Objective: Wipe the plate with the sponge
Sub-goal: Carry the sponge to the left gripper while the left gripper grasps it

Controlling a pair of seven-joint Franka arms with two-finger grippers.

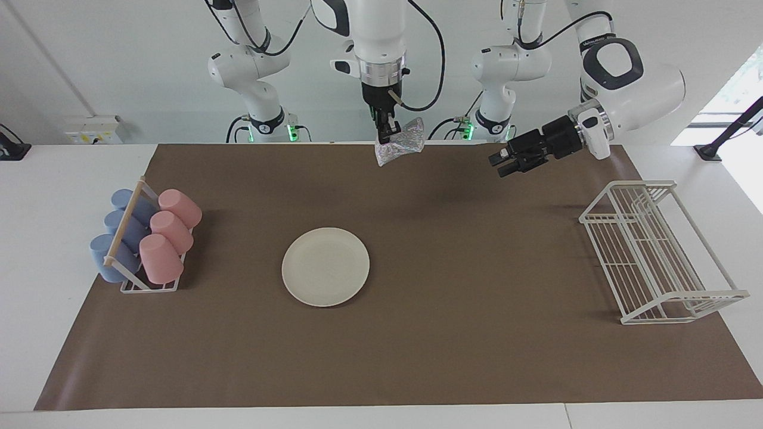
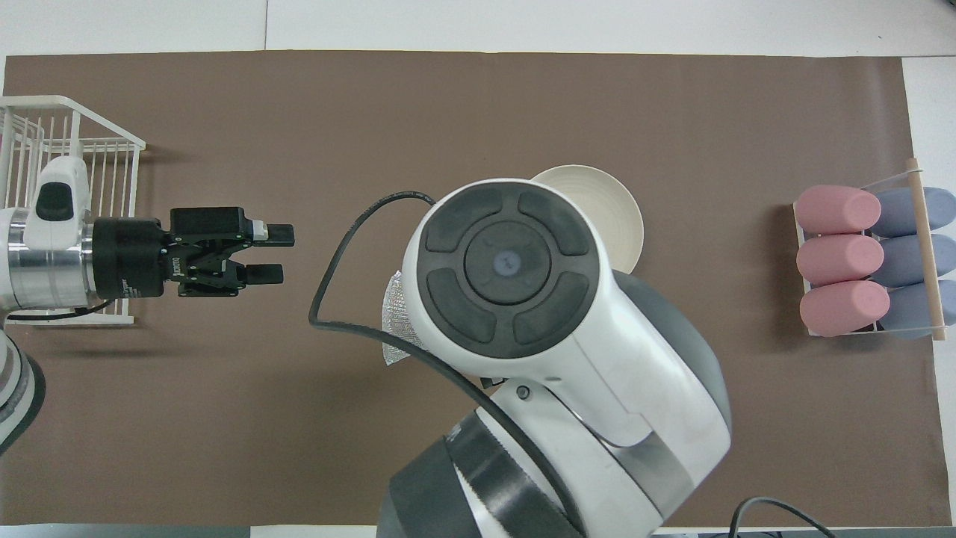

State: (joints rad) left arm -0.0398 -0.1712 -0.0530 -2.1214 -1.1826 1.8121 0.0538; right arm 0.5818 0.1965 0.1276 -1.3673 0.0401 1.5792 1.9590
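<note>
The cream-white plate (image 1: 325, 266) lies flat on the brown mat with nothing on it; in the overhead view only part of the plate (image 2: 612, 209) shows past the right arm's wrist. High above the mat, well clear of the plate, my right gripper (image 1: 387, 136) is shut on the silvery sponge (image 1: 402, 144), which dangles from it. From above only a sliver of the sponge (image 2: 393, 314) shows, and the right gripper is hidden under its own arm. My left gripper (image 1: 499, 165) (image 2: 287, 255) is open and holds nothing. It points sideways over the mat, toward the sponge.
A white wire rack (image 1: 656, 250) (image 2: 67, 149) stands at the left arm's end of the mat. A small rack of pink and blue cups (image 1: 146, 238) (image 2: 866, 261) lies at the right arm's end. The brown mat (image 1: 477, 333) covers most of the table.
</note>
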